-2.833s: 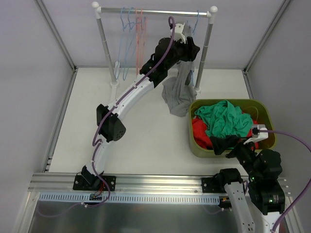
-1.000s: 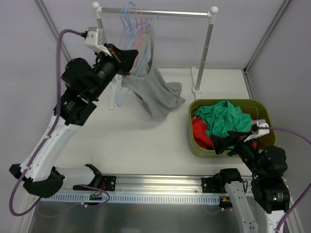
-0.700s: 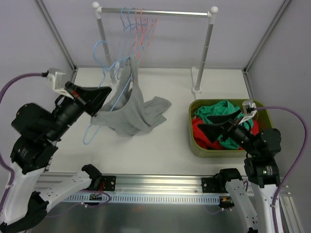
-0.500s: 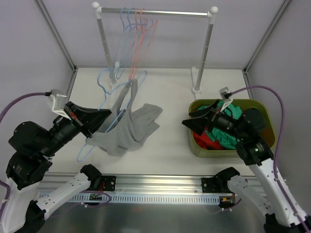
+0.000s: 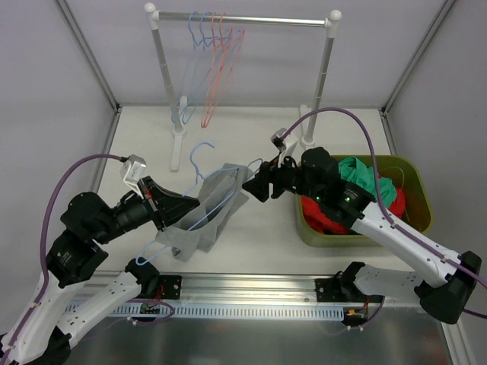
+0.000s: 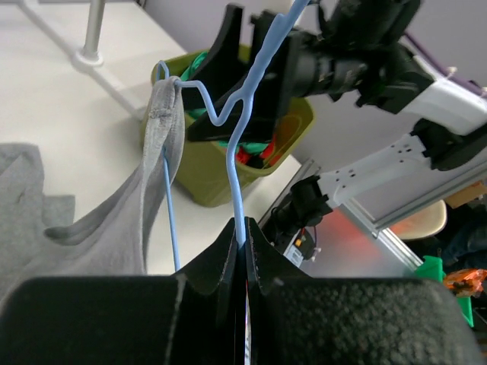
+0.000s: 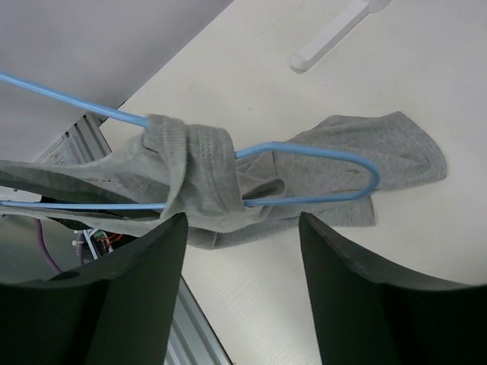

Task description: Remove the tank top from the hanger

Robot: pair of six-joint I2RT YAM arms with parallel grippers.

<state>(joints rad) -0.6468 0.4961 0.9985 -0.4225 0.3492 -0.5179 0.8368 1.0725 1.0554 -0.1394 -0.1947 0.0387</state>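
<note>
The grey tank top [image 5: 207,217] is still threaded on the light blue hanger [image 5: 199,150]. Half a second ago it hung further left; it now hangs nearer the middle of the white table [image 5: 251,133], draping down and away from the left gripper [image 5: 183,207]. That gripper's jaws are pinched tight on the hanger's wire, which rises straight out from between them in the left wrist view. One bunched strap is looped over the wire beyond the jaws.

The right gripper [image 5: 256,186] has come off the green bin [image 5: 415,228] and swung across to the garment's upper edge. Its jaws stand wide apart. In the right wrist view the gathered strap and the hanger's bend lie just ahead of the gap between them, and no contact shows.

The left arm is folded low, with its wrist pointing right. The right arm stretches leftward over the bin's near corner, elbow raised. The clothes rack [image 5: 243,19] with its spare hangers [image 5: 209,72] stands well beyond both jaws.
</note>
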